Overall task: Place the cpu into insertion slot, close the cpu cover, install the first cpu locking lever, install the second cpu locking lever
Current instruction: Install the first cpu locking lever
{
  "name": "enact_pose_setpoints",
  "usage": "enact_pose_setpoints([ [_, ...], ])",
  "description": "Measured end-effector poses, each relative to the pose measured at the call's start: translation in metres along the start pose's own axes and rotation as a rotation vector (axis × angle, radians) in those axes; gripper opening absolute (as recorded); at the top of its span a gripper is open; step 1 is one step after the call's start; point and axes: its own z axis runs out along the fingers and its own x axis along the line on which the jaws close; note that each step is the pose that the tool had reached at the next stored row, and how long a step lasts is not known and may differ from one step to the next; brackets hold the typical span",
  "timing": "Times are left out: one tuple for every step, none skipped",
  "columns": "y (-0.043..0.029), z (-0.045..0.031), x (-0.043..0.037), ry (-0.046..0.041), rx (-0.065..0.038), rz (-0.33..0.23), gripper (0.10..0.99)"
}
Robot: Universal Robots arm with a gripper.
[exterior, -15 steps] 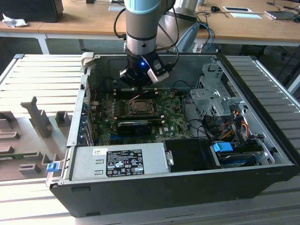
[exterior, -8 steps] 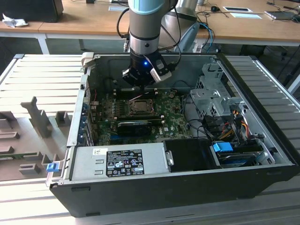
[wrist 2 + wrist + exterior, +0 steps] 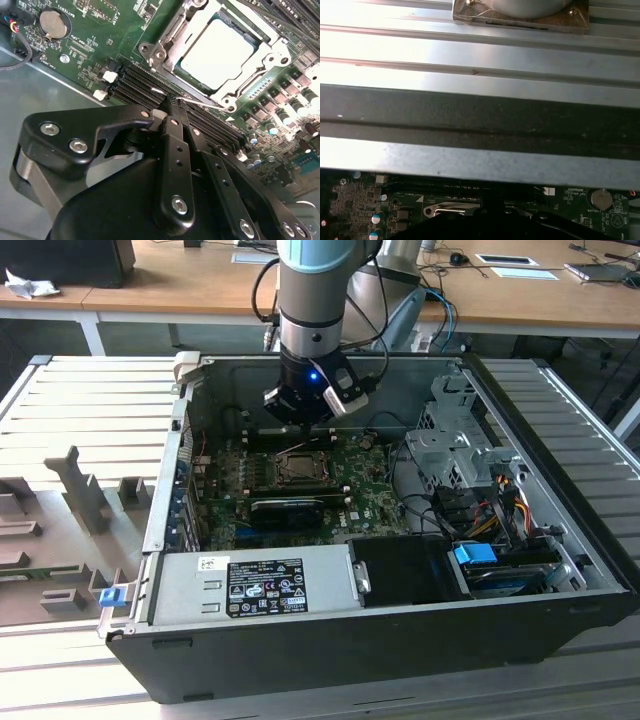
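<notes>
In the exterior view, the arm reaches down into an open computer case (image 3: 400, 640) lying on its side on a ribbed metal table (image 3: 90, 400). The gripper (image 3: 300, 420) hangs low over the green motherboard (image 3: 230, 510), just behind the insertion slot (image 3: 300, 468), which sits near the board's middle. A long black graphics card (image 3: 288, 508) lies just in front of the slot, and a grey power supply (image 3: 250, 585) fills the case's near edge. Drive cages and bundled cables occupy the exterior view's right part of the case.

In the second wrist view, the black gripper (image 3: 172, 102) has its fingers (image 3: 175, 150) pressed together with nothing between them — the tips sit over the long black memory slots (image 3: 135, 85), right by a thin silver locking lever (image 3: 202, 103) at the socket's edge. The cpu (image 3: 217, 50) lies flat in the insertion slot (image 3: 272, 50), its pale top showing through the cut-out of the cpu cover (image 3: 175, 35), which lies down around it. A round coin battery (image 3: 53, 24) sits on the board, well apart from the socket.

In the first wrist view, the case wall (image 3: 480, 120) and the ribbed table surface beyond it take up most of the picture. A strip of motherboard (image 3: 355, 210) shows below, with the coin battery (image 3: 601, 199) and a bit of silver socket metal (image 3: 452, 211) beside the gripper's dark body.
</notes>
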Motion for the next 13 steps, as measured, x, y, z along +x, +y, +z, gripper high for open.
enact_pose_setpoints([
  [-0.0001, 0.0003, -0.0013, 0.0000, 0.000, 0.000, 0.106],
  [-0.0003, 0.0009, -0.0031, -0.0001, 0.000, 0.000, 0.106],
  [-0.0005, 0.0013, -0.0042, -0.0001, 0.000, 0.000, 0.106],
  [-0.0006, 0.0018, -0.0047, 0.0000, 0.000, 0.000, 0.106],
  [-0.0006, 0.0022, -0.0051, -0.0001, 0.001, 0.000, 0.106],
  [-0.0007, 0.0029, -0.0051, 0.0000, 0.001, 0.000, 0.106],
  [-0.0009, 0.0037, -0.0051, 0.0000, 0.001, 0.000, 0.106],
  [-0.0012, 0.0044, -0.0051, 0.0000, 0.001, 0.000, 0.106],
  [-0.0019, 0.0052, -0.0050, 0.0001, 0.001, 0.000, 0.106],
  [-0.0023, 0.0068, -0.0050, 0.0000, 0.001, 0.000, 0.106],
  [-0.0025, 0.0083, -0.0049, 0.0001, 0.001, 0.000, 0.106],
  [-0.0027, 0.0091, -0.0049, 0.0001, 0.001, -0.001, 0.106],
  [-0.0028, 0.0099, -0.0048, 0.0002, 0.001, -0.001, 0.106],
])
